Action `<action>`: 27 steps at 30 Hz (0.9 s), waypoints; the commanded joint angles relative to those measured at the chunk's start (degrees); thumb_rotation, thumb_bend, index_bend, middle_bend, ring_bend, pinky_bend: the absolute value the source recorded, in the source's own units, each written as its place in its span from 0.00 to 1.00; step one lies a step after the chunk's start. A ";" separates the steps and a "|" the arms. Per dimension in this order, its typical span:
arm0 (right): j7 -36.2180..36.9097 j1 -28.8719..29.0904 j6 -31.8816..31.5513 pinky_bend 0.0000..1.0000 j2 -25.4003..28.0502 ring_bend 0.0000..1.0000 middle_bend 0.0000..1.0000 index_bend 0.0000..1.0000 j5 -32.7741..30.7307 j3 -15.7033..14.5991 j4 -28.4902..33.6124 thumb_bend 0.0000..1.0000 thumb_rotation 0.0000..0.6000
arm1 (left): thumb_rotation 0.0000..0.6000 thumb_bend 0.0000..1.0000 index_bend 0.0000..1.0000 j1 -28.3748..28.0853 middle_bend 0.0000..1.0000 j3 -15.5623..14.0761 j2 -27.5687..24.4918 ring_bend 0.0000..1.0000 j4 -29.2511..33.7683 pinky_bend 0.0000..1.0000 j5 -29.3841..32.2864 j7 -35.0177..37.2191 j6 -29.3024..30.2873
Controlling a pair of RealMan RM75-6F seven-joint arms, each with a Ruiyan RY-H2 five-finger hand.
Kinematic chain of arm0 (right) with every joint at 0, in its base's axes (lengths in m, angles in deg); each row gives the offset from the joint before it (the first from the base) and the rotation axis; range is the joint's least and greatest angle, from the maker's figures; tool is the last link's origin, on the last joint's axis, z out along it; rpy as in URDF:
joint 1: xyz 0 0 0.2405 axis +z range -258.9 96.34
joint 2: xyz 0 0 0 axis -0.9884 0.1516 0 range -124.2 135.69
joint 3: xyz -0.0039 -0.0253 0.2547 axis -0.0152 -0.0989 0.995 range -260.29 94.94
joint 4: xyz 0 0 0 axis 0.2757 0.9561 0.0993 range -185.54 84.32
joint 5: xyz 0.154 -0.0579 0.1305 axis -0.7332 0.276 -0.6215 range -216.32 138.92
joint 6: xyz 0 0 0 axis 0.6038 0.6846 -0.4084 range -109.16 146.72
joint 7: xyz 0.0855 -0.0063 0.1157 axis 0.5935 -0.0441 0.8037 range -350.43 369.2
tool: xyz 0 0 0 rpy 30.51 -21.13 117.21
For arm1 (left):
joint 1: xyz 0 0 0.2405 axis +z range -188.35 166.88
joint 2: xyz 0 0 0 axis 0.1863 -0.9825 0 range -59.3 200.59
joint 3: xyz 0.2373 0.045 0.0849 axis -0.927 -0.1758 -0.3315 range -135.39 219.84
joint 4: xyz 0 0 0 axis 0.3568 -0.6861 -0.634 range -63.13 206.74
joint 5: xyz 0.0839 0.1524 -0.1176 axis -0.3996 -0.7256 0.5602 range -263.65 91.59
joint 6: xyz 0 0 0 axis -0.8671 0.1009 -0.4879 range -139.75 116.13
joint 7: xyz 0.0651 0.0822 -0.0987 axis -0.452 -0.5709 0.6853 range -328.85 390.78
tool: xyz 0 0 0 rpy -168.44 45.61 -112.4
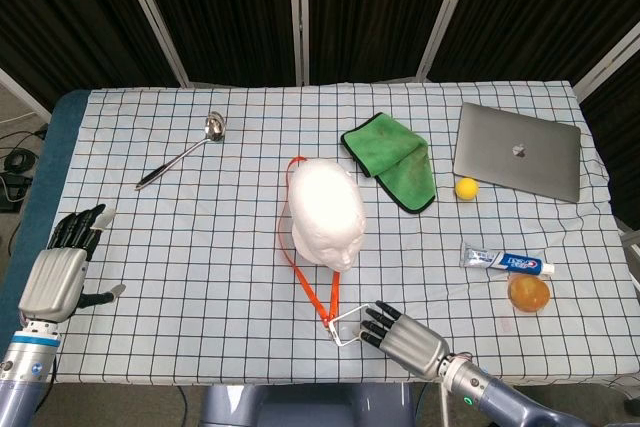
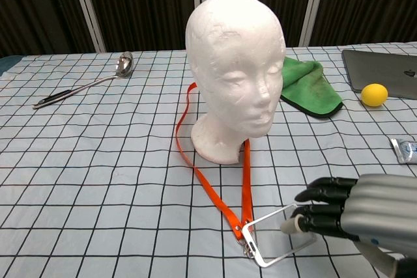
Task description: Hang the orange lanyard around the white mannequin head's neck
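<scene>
While the left hand [image 1: 60, 267] waits at the table's left edge with its fingers spread and nothing in them, the orange lanyard [image 2: 215, 190] lies looped around the white mannequin head [image 2: 234, 69]. Both straps run from the neck down to the clear badge holder [image 2: 279, 236] on the checked cloth. On the right, the right hand [image 2: 355, 216] touches the holder with fingers half curled; I cannot tell if it grips. I think the job looks almost done, and only letting go is left.
</scene>
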 commanded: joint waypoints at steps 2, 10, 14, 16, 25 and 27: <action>3.45 1.13 0.33 0.08 -0.53 0.00 0.12 0.13 -0.59 2.62 -2.34 0.98 1.00 | 1.00 0.00 0.00 0.02 0.00 0.03 0.06 0.00 0.03 0.00 -0.03 -0.09 -0.06; 2.21 2.87 5.21 0.08 -3.74 0.00 0.13 0.13 -7.10 5.86 -6.86 0.98 1.00 | 1.00 0.00 0.00 0.00 0.00 0.18 0.16 0.00 -0.15 0.00 0.20 -0.19 -0.28; 1.20 2.79 6.27 0.08 -4.46 0.00 0.15 0.16 -9.09 5.90 -7.75 0.98 1.00 | 1.00 0.00 0.00 -0.06 0.00 0.35 0.12 0.00 -0.39 0.00 0.37 -0.04 -0.44; 0.87 2.77 6.50 0.08 -4.26 0.00 0.16 0.17 -9.21 5.61 -7.91 0.98 1.00 | 1.00 0.00 0.00 -0.08 0.00 0.46 0.06 0.00 -0.43 0.00 0.53 0.14 -0.54; 1.70 2.05 5.25 0.09 -1.33 0.00 0.19 0.20 -6.94 3.68 -6.49 0.98 1.00 | 1.00 0.00 0.00 0.10 0.00 0.30 -0.09 0.00 -0.24 0.00 -0.08 0.38 -0.50; 2.30 1.75 4.62 0.09 -0.54 0.00 0.19 0.20 -5.76 3.00 -6.20 0.98 1.00 | 1.00 0.00 0.00 0.09 0.00 0.29 -0.05 0.00 -0.19 0.00 -0.09 0.37 -0.58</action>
